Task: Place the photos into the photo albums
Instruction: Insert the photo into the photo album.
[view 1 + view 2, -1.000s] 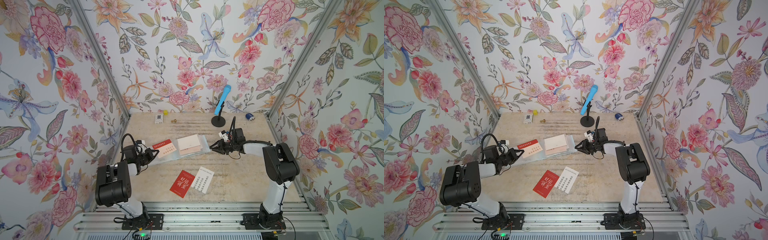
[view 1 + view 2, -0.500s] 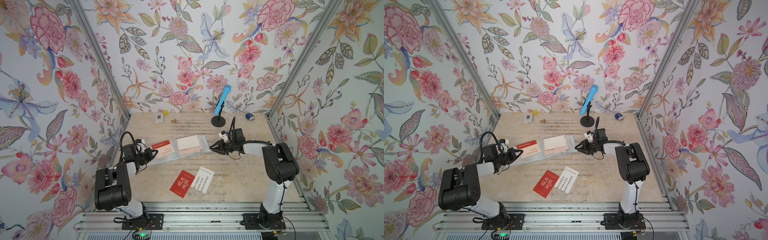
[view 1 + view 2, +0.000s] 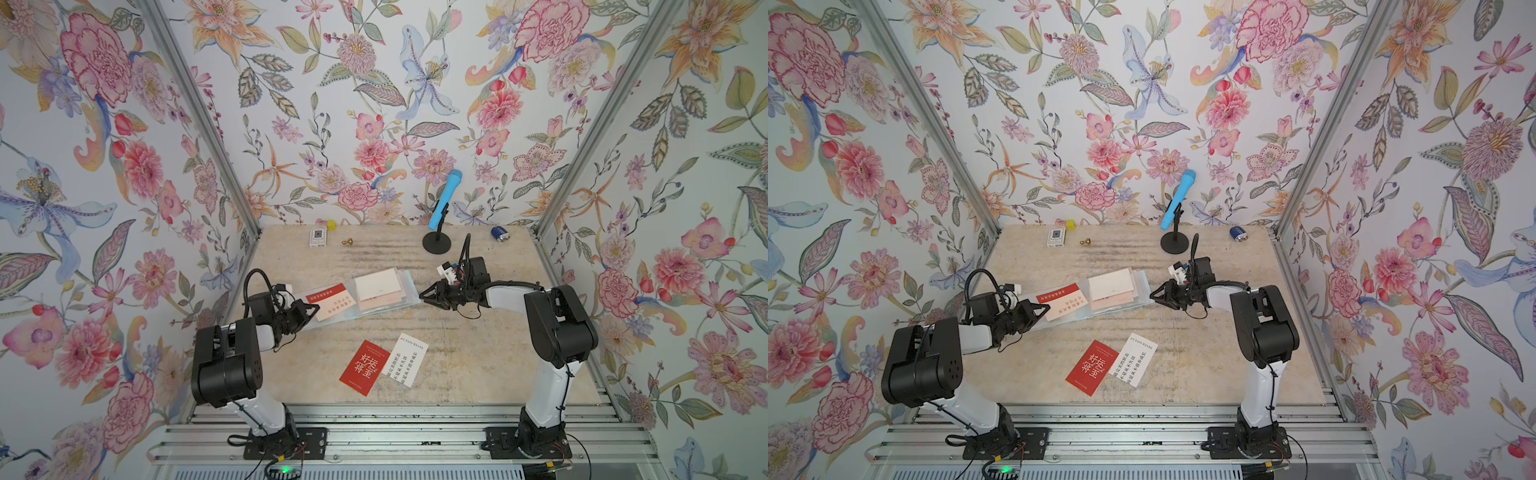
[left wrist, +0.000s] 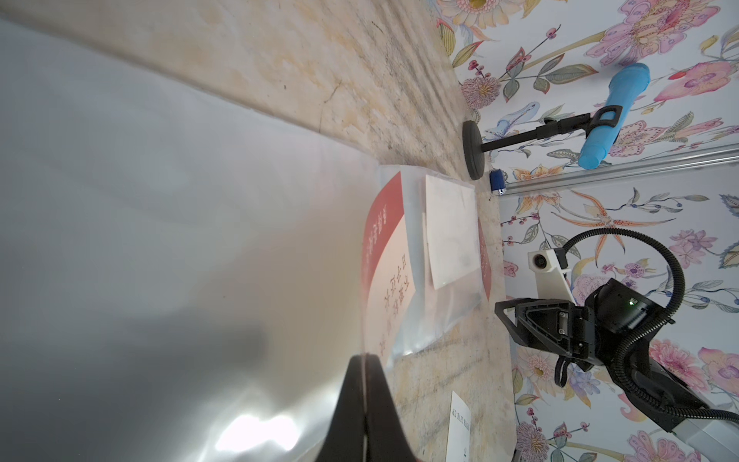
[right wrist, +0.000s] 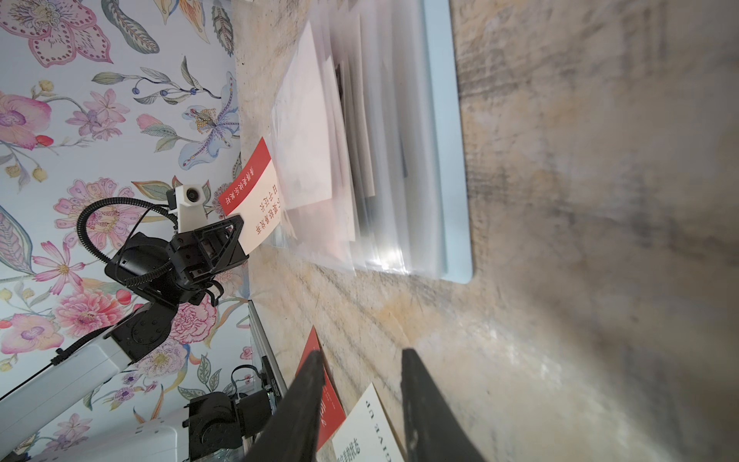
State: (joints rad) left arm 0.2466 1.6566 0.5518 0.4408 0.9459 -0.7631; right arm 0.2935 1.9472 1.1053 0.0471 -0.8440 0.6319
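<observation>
The open album [image 3: 408, 291] lies on the counter [image 3: 478, 353], with a red-and-cream card [image 3: 332, 300] and a white card [image 3: 377, 283] among its clear pages. The left pincer [image 3: 316, 307] is pressed together on a clear sleeve page [image 4: 180, 200] at the album's left end, while the right pincer [image 3: 422, 296] hangs partly spread and empty just beside the album's right edge. A loose red card [image 3: 364, 368] and a loose white card [image 3: 406, 359] lie side by side on the robot's side of the album.
</observation>
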